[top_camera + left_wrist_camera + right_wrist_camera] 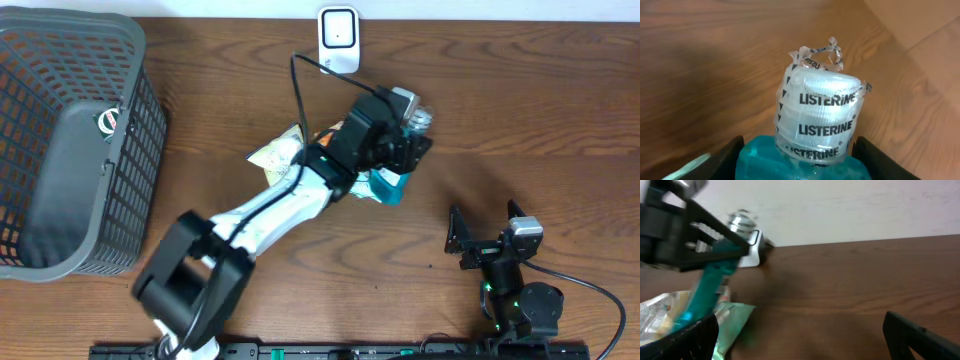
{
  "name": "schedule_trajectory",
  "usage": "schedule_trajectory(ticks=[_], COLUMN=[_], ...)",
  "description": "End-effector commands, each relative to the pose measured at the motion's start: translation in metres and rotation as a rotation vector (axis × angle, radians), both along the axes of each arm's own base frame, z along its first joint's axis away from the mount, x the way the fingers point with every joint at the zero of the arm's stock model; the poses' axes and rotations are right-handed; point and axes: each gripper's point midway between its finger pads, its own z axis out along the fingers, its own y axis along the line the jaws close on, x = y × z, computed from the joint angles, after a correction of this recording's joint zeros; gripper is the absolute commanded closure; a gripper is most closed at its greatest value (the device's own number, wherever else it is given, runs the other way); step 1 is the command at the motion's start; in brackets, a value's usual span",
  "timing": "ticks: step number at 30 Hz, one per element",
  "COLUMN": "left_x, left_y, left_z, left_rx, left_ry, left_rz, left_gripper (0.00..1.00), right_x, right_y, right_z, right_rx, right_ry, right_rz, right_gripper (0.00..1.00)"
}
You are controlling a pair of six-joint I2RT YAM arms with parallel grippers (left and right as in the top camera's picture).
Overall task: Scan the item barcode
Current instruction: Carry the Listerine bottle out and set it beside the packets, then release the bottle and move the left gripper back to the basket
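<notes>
A clear Listerine bottle (815, 120) of teal mouthwash with a torn plastic seal over its cap sits between my left gripper's (800, 162) dark fingers (725, 160), which are shut on its shoulders. Overhead, the left gripper (398, 152) holds the bottle (390, 183) near the table's middle, cap (420, 118) toward the back. The white barcode scanner (338, 40) stands at the far edge, a little left of the cap. The right wrist view shows the bottle (710, 287) tilted, with the scanner (752, 252) behind it. My right gripper (470, 240) rests open and holds nothing at the front right.
A grey mesh basket (130, 150) fills the left side of the table. Light green snack packets (280, 150) lie under the left arm, also seen as packets (725, 325) in the right wrist view. A black cable (300, 80) runs from the left gripper along its arm.
</notes>
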Motion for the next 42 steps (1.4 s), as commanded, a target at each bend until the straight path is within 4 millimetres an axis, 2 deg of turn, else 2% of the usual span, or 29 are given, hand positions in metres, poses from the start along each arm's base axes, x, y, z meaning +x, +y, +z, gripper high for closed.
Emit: schedule_trajectory(ticks=[1,3,5,9,15,20,24,25,28,29,30,32,35,38,40,42], left_x=[0.018,0.023,0.032,0.049,0.07,0.066,0.053,0.047,0.039,0.036,0.034,0.028,0.025,0.032,0.039,0.046], left_y=[-0.009,-0.013,-0.014,-0.01,0.029,0.051,0.05,0.046,0.035,0.031,0.027,0.019,0.025,0.062,0.099,0.149], left_z=[-0.001,-0.01,-0.028,-0.052,-0.072,-0.097,-0.108,-0.111,-0.106,-0.1,-0.091,-0.047,0.002,0.068,0.108,0.146], left_rx=[-0.099,-0.107,-0.098,-0.093,-0.014,0.079,0.133,0.15,0.147,0.144,0.142,0.13,0.109,0.14,0.172,0.193], left_ry=[0.033,0.023,0.016,0.0,0.047,0.123,0.151,0.153,0.142,0.124,0.098,-0.017,-0.111,-0.261,-0.355,-0.42], left_rz=[0.071,0.071,0.094,0.137,0.253,0.27,0.227,0.206,0.178,0.164,0.146,0.085,0.079,0.168,0.258,0.384], left_gripper=[0.56,0.55,0.56,0.56,0.56,0.56,0.39,0.3,0.12,0.1,0.03,0.02,0.02,0.02,0.02,0.02], right_x=[0.0,0.0,0.0,0.0,0.0,0.0,0.0,0.0,0.0,0.0,0.0,0.0,0.0,0.0,0.0,0.0], right_y=[0.002,0.002,0.002,0.002,0.002,0.002,0.002,0.002,0.002,0.002,0.002,0.002,0.002,0.002,0.002,0.002], right_z=[-0.001,-0.002,-0.002,-0.002,-0.002,-0.002,-0.002,-0.002,-0.002,-0.002,-0.002,-0.002,-0.002,-0.002,-0.002,-0.002], right_rx=[0.01,0.01,0.01,0.01,0.01,0.01,0.01,0.01,0.01,0.01,0.01,0.01,0.01,0.01,0.01,0.01], right_ry=[0.007,0.007,0.007,0.007,0.007,0.007,0.007,0.007,0.007,0.007,0.007,0.007,0.007,0.007,0.007,0.007], right_rz=[0.008,0.008,0.008,0.008,0.008,0.008,0.008,0.008,0.008,0.008,0.008,0.008,0.008,0.008,0.008,0.008], right_gripper=[0.01,0.01,0.01,0.01,0.01,0.01,0.01,0.01,0.01,0.01,0.01,0.01,0.01,0.01,0.01,0.01])
